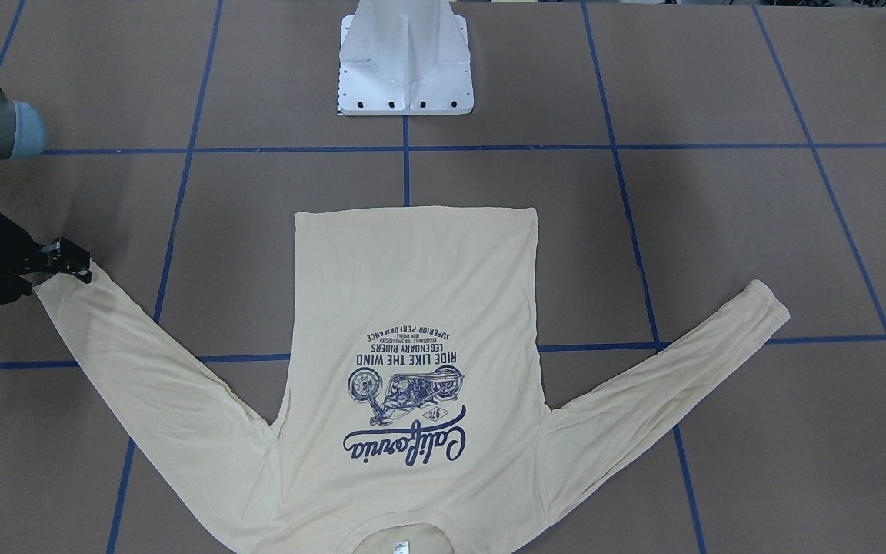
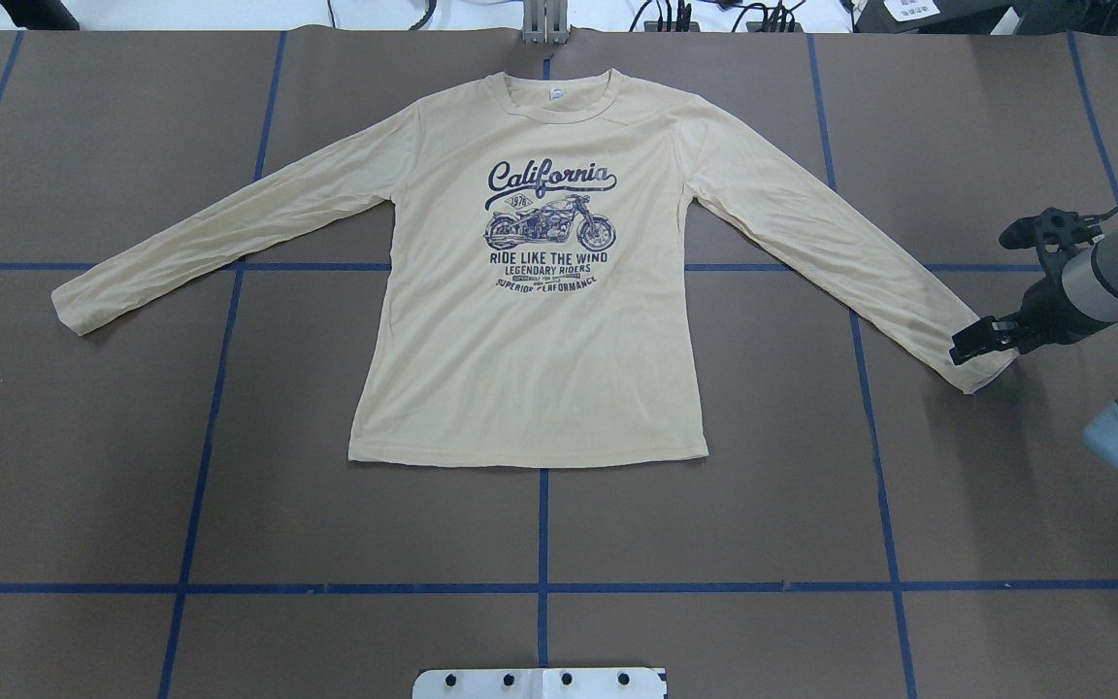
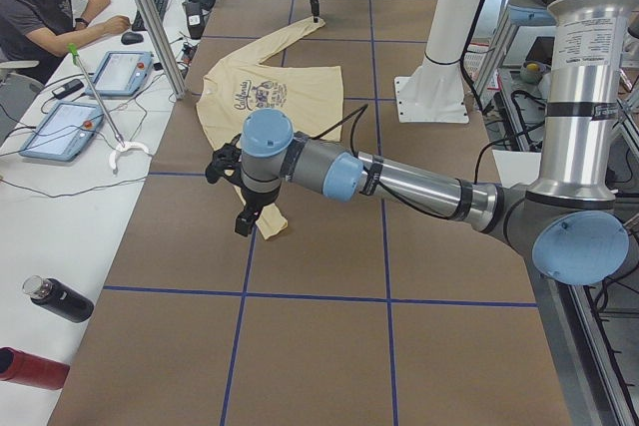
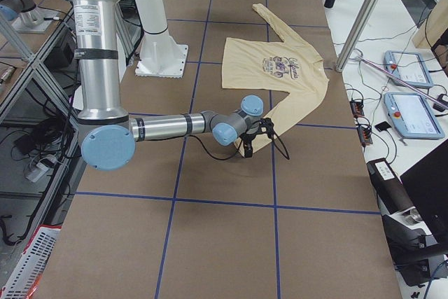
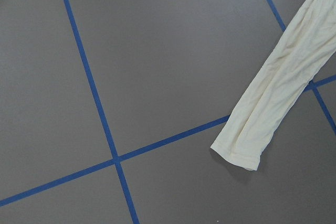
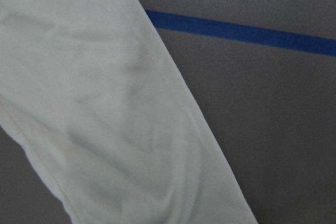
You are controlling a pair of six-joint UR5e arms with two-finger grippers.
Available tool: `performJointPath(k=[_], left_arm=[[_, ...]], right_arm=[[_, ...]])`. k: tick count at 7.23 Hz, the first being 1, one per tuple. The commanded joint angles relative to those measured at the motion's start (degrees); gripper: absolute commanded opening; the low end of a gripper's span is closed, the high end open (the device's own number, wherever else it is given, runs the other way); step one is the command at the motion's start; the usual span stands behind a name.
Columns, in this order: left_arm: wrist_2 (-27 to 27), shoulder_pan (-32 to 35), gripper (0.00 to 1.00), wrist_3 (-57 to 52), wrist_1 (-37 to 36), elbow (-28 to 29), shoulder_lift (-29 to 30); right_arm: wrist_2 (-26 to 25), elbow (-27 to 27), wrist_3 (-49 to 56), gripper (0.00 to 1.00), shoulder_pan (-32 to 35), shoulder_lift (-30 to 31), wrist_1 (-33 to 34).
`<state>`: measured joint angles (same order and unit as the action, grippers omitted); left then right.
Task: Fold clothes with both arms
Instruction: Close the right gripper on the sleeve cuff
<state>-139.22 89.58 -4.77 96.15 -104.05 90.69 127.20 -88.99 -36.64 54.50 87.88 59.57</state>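
The shirt [image 2: 530,369] lies flat and print-up on the table [image 2: 229,505]. In my overhead the collar is at 12 o'clock, the hem at 6, and the sleeves run out to 3 and 9. My right gripper [image 2: 972,344] sits on the right cuff [image 2: 986,376] at 3 o'clock, touching the cloth. The sleeve under its wrist camera lies flat, and I can't tell whether the fingers have pinched it or only rest there. My left gripper [image 3: 243,224] shows only from the table's left end, by the left cuff [image 3: 272,227]; I can't tell how far open it is.

I judge the step in hand to be taking the right cuff for the first sleeve fold. I'd want both layers of this thin knit between the fingers, right at the cuff's end, before any lift. Then I'd lift low, just off the table, and carry toward 10 o'clock across the print, so the crease falls along the side seam. Pulling hard would likely drag the body off square, so I'd go slowly and watch the hem.
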Motion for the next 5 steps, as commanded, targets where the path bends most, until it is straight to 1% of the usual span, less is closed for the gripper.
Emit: performJointPath(k=[1, 3, 4, 5], left_arm=[[0.0, -0.02, 1.0, 0.02, 0.0, 0.07, 0.02], [-0.09, -0.02, 1.0, 0.02, 0.0, -0.01, 0.02], [0.0, -0.02, 1.0, 0.02, 0.0, 0.07, 0.1], [0.0, -0.02, 1.0, 0.02, 0.0, 0.07, 0.1]], right_arm=[[0.33, -0.04, -0.1, 1.0, -0.01, 0.88, 0.29], [0.42, -0.05, -0.01, 1.0, -0.01, 1.42, 0.29], [0.33, -0.13, -0.19, 0.95, -0.19, 1.16, 0.29], [0.24, -0.05, -0.71, 0.85, -0.28, 0.89, 0.2]])
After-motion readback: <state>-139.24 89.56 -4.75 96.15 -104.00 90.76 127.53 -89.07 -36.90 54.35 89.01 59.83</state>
